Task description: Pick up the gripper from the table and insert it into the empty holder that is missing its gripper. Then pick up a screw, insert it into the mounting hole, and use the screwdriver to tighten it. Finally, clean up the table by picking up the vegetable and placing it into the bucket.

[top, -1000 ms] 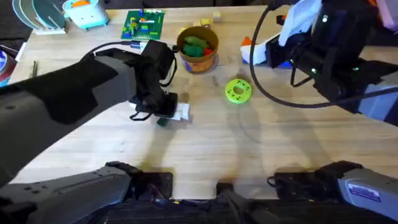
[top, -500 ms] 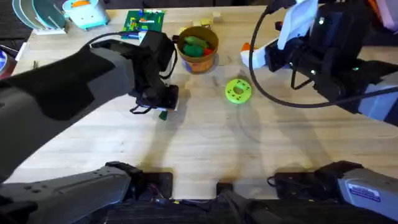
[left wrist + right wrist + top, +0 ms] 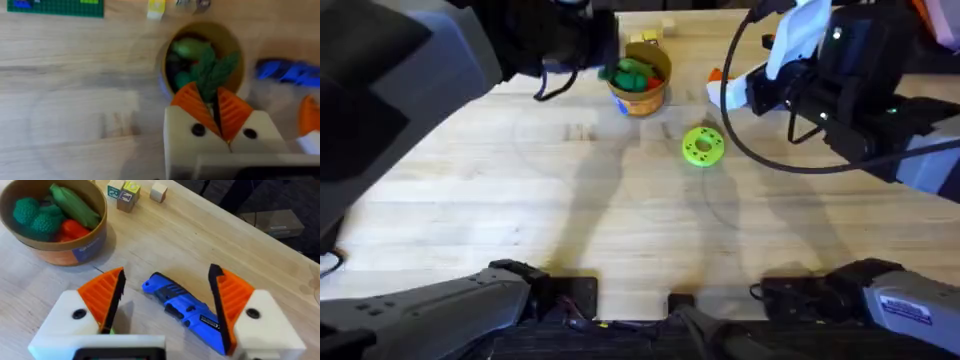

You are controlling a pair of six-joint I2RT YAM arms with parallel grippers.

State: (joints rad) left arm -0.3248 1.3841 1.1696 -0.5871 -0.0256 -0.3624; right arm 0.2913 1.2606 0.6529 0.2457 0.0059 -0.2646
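Observation:
My left gripper [image 3: 211, 91] is shut on the dark green leafy vegetable [image 3: 215, 70] and holds it just over the open mouth of the brown-orange bucket [image 3: 235, 47]. Overhead, the left arm reaches in from the upper left to the bucket [image 3: 640, 95], which holds green and red toy foods. My right gripper [image 3: 167, 272] stands open at the back right, with the blue screwdriver [image 3: 185, 305] lying on the table between its orange fingers. The loose gripper piece, the holder and the screw are out of view.
A lime-green disc [image 3: 702, 146] lies right of the bucket, toward the table's middle. Small wooden blocks [image 3: 125, 191] sit behind the bucket. A green brick plate [image 3: 55, 7] lies at the back left.
My left arm has lifted from the table's middle left and swung back toward the bucket, carrying the vegetable. The right arm has stayed where it was.

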